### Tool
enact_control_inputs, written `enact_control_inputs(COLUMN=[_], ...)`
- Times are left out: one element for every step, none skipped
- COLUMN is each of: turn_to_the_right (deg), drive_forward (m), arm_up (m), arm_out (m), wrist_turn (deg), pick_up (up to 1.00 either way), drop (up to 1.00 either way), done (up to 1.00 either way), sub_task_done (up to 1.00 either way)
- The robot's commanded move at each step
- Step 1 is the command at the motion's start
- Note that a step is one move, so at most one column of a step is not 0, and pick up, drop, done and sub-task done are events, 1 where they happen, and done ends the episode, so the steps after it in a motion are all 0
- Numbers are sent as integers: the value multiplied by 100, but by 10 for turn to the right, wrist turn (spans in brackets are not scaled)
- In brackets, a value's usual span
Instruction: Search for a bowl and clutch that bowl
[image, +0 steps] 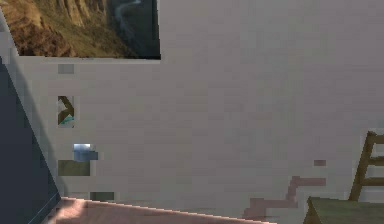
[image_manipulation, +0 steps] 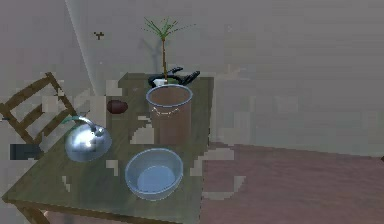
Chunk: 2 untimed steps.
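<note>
The bowl, pale blue-grey and sitting upright with its mouth up, rests on the table close to the near edge, toward the near right corner, so the search part of the task looks done and only the grab is left. It seems well placed for that: nothing stands between it and the near edge, and its rim is bare all round. Just behind it, toward the middle of the right edge, stands 1 tall clear container. It rises well above the bowl, so a reach would probably have to stay low or come in from the side to avoid knocking it. A rounded metal kettle sits to the bowl's left, apart from it, nearer the left edge. A small brown lump lies farther back, and a thin plant in a dark pot occupies the middle of the far edge, well out of the way. A wooden chair is drawn up at the middle of the left edge. Ahead of the robot, a plain wall carries a landscape painting. I cannot tell whether the gripper is spread or pressed together.
</note>
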Motion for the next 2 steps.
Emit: enact_control_inputs(turn_to_the_right=[0, 0], drive_forward=[0, 0], arm_up=[38, 0], arm_out=[0, 14], wrist_turn=[0, 0], pick_up=[0, 0], drop=[0, 0], done=[0, 0], sub_task_done=[0, 0])
